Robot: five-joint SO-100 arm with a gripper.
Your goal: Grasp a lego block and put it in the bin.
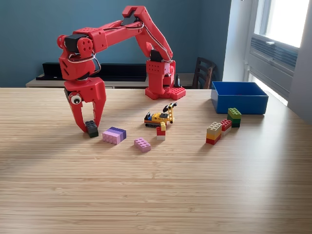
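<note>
Your red arm (117, 34) reaches from its base (163, 80) at the back of the tabletop (156, 190) over to the exterior view's left, with the gripper (87, 126) pointing down at the wood. The fingers (78, 117) stand apart, their tips low at the tabletop on either side of a dark block (91, 128); you cannot tell from this angle whether either finger touches it, and the block appears to rest on the tabletop. Just to the right of that block in this view lies a lilac and purple block (114, 135), and a little further right a pink block (142, 144), both apart from the fingers. Near the middle of the tabletop you have a small yellow and black model (160, 116) with a red, yellow and white piece (161, 131) just in front of it. Toward the exterior view's right sit a beige, yellow and red stack (213, 133), a small red piece (225, 126) beside it, and a green stack (234, 117). The bin (239, 103) stands at the far right of the tabletop, behind the green stack and well apart from the gripper; no block shows above its walls. A dark chair (204, 73) stands behind the tabletop.
</note>
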